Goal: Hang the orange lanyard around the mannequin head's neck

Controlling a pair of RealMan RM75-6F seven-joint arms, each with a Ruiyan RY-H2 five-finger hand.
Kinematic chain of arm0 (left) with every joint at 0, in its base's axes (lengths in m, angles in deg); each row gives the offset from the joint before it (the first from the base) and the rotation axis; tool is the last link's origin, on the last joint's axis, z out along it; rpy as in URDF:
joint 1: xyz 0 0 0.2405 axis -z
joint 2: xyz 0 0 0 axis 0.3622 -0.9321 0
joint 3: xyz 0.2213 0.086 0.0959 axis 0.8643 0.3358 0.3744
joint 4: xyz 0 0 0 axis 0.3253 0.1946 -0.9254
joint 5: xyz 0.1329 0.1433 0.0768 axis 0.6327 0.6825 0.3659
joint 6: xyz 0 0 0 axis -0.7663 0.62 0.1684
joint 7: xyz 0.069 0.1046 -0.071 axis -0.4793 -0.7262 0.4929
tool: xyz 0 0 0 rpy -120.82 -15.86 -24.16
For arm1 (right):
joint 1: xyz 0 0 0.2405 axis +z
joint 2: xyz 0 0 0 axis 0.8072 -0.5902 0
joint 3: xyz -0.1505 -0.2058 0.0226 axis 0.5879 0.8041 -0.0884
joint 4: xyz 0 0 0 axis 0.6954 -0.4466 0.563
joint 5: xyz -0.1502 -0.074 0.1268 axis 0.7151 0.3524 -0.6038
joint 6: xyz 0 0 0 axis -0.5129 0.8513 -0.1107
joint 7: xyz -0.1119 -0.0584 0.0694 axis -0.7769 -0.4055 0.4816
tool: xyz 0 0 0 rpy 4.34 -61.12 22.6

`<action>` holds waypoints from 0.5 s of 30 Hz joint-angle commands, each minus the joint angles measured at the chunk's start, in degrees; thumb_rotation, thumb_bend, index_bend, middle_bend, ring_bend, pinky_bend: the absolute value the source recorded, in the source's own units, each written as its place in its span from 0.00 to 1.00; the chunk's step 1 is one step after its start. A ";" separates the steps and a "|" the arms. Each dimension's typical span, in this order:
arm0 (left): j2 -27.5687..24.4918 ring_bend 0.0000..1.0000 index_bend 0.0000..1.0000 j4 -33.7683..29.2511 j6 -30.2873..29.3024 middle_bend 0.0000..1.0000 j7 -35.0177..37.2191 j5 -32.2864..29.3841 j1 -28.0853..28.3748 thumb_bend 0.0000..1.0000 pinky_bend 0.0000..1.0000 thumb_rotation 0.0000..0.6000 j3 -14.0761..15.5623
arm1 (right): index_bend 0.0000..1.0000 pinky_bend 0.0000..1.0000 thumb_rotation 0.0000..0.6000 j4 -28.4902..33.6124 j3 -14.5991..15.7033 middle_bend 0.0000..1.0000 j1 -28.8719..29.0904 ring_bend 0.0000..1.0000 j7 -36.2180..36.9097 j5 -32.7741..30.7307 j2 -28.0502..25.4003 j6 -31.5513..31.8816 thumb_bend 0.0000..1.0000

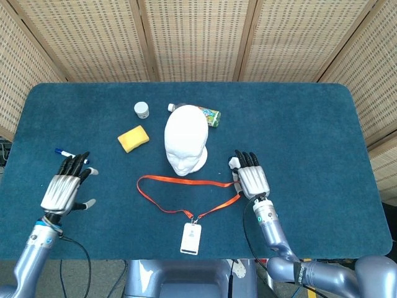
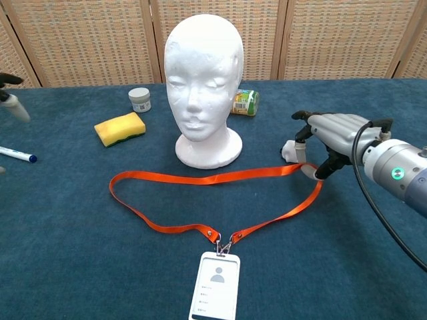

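The white mannequin head (image 1: 186,139) (image 2: 203,80) stands upright mid-table, facing me. In front of it the orange lanyard (image 1: 186,182) (image 2: 200,177) lies in a wide loop, its badge holder (image 1: 191,238) (image 2: 217,283) nearest me. My right hand (image 1: 251,177) (image 2: 330,137) pinches the loop's right end between thumb and a finger, raising that end slightly off the cloth. My left hand (image 1: 62,186) hovers over the table's left side with its fingers spread and nothing in it. In the chest view only a blurred fingertip (image 2: 10,100) of it shows at the left edge.
A yellow sponge (image 1: 133,138) (image 2: 120,128), a small white jar (image 1: 142,110) (image 2: 139,99) and a lying bottle (image 1: 209,115) (image 2: 245,102) sit beside and behind the head. A blue-capped marker (image 1: 62,151) (image 2: 17,155) lies by my left fingertips. Wicker screens stand behind the table.
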 commanded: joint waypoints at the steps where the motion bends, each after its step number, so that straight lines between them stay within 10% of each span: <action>1: 5.40 0.00 0.40 2.90 5.62 0.00 -1.52 -4.07 5.93 0.17 0.00 1.00 -3.37 | 0.70 0.00 1.00 -0.04 0.09 0.00 0.13 0.00 -0.05 0.00 0.04 -0.29 0.48; 15: 20.21 0.00 0.43 15.50 12.91 0.00 -13.55 -17.81 18.77 0.28 0.00 1.00 -6.41 | 0.70 0.00 1.00 -1.11 -0.46 0.00 1.01 0.00 0.38 -1.11 0.08 -2.08 0.48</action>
